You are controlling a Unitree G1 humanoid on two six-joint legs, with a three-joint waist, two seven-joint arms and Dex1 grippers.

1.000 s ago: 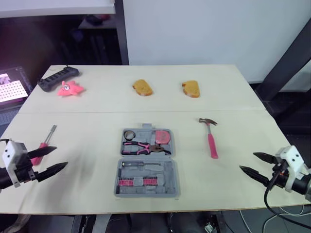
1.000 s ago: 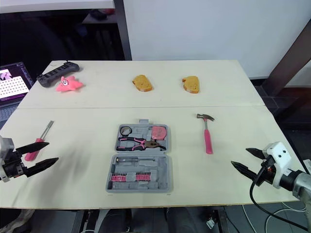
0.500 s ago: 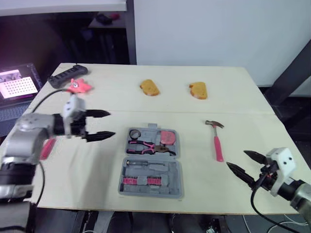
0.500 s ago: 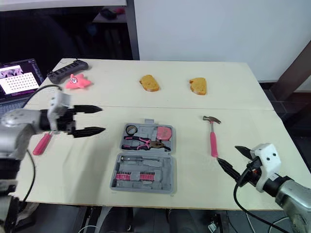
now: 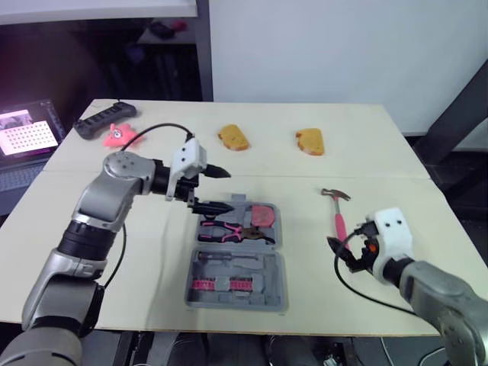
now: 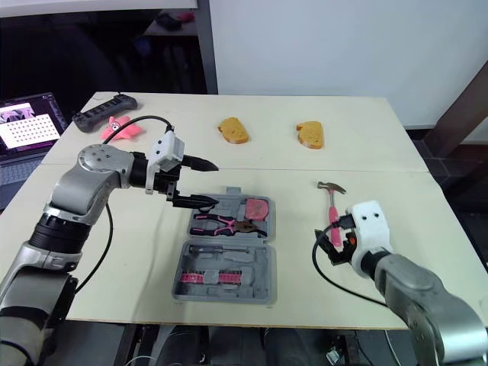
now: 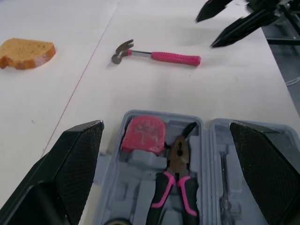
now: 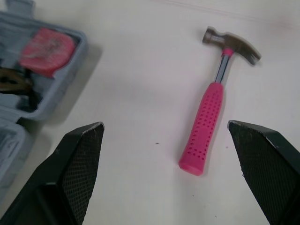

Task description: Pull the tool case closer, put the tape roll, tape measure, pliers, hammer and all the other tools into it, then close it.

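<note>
Case [image 5: 268,276] lies open mid-table [image 5: 137,267], its near half close to the front edge. Pliers [image 5: 229,231] and a pink tape measure [image 7: 143,133] sit in the far half. The tape roll [image 7: 116,221] is cut off in the left wrist view. The left gripper [image 5: 229,189] hovers over the case's far left corner, fingers spread and empty. The hammer [image 8: 206,126] lies right of the case, apart from it, on bare table. The right gripper [image 8: 165,123], spread and empty, hangs near the handle's end. Marks on the pink bit strip [image 5: 217,285] are too small to read. Bare table runs left of the case.
</note>
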